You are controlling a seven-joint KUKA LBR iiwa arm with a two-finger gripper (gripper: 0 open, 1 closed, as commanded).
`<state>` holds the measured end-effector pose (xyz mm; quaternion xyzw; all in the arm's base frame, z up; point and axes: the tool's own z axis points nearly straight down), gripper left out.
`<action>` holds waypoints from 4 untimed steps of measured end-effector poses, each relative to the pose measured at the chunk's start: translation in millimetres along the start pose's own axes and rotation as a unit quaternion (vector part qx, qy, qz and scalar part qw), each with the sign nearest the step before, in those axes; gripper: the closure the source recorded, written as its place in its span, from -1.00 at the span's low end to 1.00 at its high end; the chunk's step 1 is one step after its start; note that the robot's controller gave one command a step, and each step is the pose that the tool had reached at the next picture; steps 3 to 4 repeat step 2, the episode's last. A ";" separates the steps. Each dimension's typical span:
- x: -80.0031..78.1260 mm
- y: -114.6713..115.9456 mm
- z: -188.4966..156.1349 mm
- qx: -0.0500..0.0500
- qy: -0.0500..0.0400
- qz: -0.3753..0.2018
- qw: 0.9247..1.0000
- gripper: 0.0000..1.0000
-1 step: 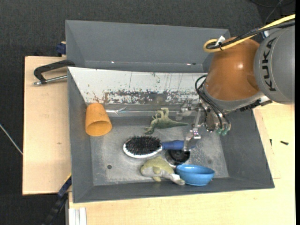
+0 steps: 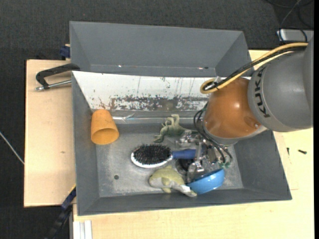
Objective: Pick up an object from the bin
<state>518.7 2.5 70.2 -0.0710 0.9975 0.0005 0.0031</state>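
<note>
My gripper [image 2: 202, 157] hangs low at the bin's front right, under the arm's orange cover. It is right above the rim of a blue bowl [image 2: 208, 181] and the blue handle end of a white hairbrush [image 2: 149, 156] with black bristles. A pale yellow-green soft toy [image 2: 168, 179] lies just left of the bowl, against the front wall. A small green dinosaur figure [image 2: 172, 127] stands behind the gripper's left side. The gripper's metal parts hide where the brush handle and the bowl meet.
An orange cup [image 2: 103, 127] lies on its side at the left, well away from the gripper. The arm and its cover hang over the bin's right side. Bare floor shows at the front left.
</note>
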 end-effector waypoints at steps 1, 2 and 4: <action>-3.4 0.2 -4.8 0.000 -0.005 0.000 1.000 1.00; -1.1 28.1 -179.3 0.001 -0.003 -0.066 0.998 1.00; -1.1 28.1 -179.3 0.001 -0.003 -0.066 0.998 1.00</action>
